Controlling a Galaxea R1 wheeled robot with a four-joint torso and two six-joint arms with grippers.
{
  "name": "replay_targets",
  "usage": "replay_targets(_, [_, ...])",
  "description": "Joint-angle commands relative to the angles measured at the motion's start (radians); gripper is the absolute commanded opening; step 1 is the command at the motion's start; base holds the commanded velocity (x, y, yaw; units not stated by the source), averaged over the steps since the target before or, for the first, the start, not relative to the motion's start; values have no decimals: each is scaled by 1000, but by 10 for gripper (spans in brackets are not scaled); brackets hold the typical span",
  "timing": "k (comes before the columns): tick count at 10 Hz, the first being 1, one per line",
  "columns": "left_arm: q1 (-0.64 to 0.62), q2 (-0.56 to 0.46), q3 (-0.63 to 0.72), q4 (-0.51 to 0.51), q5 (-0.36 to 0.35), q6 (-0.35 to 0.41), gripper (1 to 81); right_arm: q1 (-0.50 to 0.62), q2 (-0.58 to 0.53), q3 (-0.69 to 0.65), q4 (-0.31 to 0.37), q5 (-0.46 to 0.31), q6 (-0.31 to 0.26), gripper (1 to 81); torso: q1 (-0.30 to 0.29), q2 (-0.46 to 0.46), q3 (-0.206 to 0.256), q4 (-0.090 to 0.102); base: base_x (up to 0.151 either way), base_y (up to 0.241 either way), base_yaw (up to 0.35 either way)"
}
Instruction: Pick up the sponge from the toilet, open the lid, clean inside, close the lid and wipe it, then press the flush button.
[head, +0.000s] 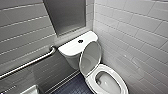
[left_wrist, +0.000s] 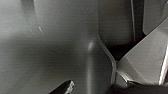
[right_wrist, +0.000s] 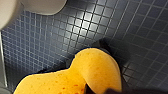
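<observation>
The toilet (head: 73, 60) sits in a tight corner. A tiled wall (head: 140, 42) is close on one side of the bowl and a grab bar (head: 30, 63) on the other, so a wide swing of either arm could strike one of them.

The lid (head: 90, 58) is already up and leans back against the tank, leaving the bowl open for cleaning. It looks only propped there. If you nudge its edge on the way in, I judge it could drop forward onto your arm.

The sponge (right_wrist: 75, 75) is in your right hand (right_wrist: 100, 72), which is clenched on it. It hangs above the dark small-tiled floor (right_wrist: 62, 37), near the toilet's white underside. The sponge bulges and folds around the grip, and much of it sticks out free. Pressing hard against the wet ceramic could drag it loose into the water or onto the floor.

I cannot tell whether your left hand (left_wrist: 100, 90) is released or clenched. It hangs near smooth grey surfaces that I cannot identify.

The flush button (head: 80, 41) lies in the middle of the tank top, just behind the raised lid. A careless reach over the lid could press it early.
</observation>
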Motion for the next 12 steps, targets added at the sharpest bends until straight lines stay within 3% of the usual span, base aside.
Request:
replay_targets(1, [-36, -29, 6, -1, -53, 1, 811, -171, 106, -53, -224, 23, -37, 10, 0, 0, 0, 0, 0, 0, 0])
replay_targets(2, [-52, -31, 6, 0, -85, 1, 811, -213, 154, -107, -241, 79, -37, 10, -64, 100, 0, 0, 0, 0, 0])
replay_targets(4, [-78, -36, 6, 0, -99, 3, 811, -271, 212, -170, -248, 118, -37, 10, -71, 110, 0, 0, 0, 0, 0])
replay_targets(7, [-128, -52, 6, -1, -133, 1, 811, -305, 294, -251, -253, 141, -37, 10, -132, 204, 0, 0, 0, 0, 0])
replay_targets(8, [-139, -56, 6, 0, -145, 1, 811, -309, 315, -270, -253, 147, -37, 10, -155, 239, 36, 0, 0, 0, 0])
replay_targets(9, [-140, -56, 2, 0, -145, 1, 811, -311, 330, -282, -254, 149, -37, 10, -113, 176, 43, 0, 0, 0, 0])
replay_targets(10, [-133, -51, -6, 6, -135, 1, 811, -314, 344, -296, -256, 149, -37, 10, -131, 203, 10, 0, 0, 0, 0])
replay_targets(12, [-118, -22, -90, 11, -135, 5, 811, -311, 369, -310, -265, 149, -37, 10, -142, 219, 15, 0, 0, 0, 0])
